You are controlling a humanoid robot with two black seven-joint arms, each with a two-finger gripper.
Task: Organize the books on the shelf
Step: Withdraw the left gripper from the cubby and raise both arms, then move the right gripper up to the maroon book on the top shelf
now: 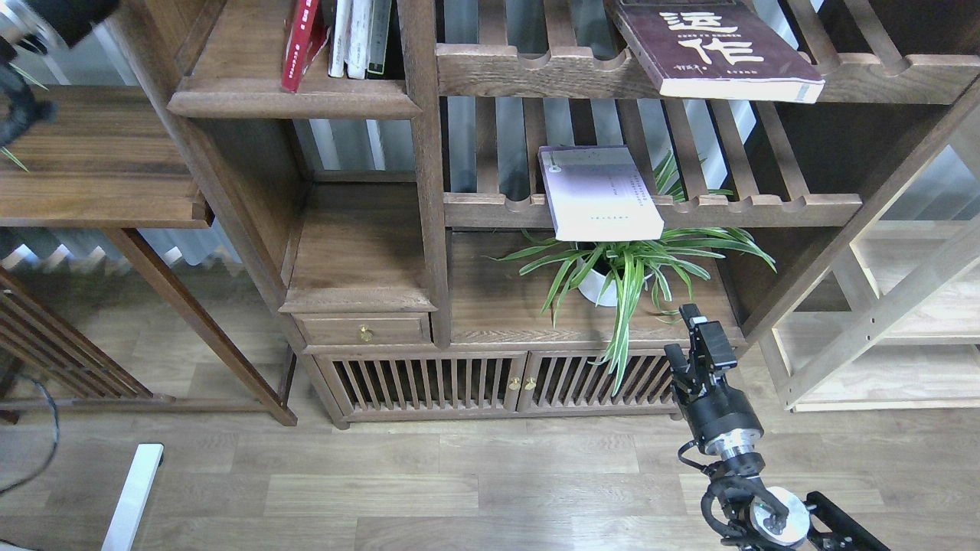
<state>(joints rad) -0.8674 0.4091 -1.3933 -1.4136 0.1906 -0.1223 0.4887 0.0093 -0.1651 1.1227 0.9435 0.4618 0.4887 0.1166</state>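
Two books lie on slatted racks, maroon book (pixel 716 50) above lavender book (pixel 601 193)

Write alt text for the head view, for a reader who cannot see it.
Two paperbacks lie flat on the slatted racks of a walnut bookcase: a dark maroon book with white Chinese characters above, a pale lavender-white book below, over a potted spider plant. A red paperback leans on the solid dark-brown shelf upper left. The right pincer hovers empty, low right.

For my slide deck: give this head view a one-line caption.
Right gripper raised near the potted plant, lavender book and maroon book lying on slatted racks.
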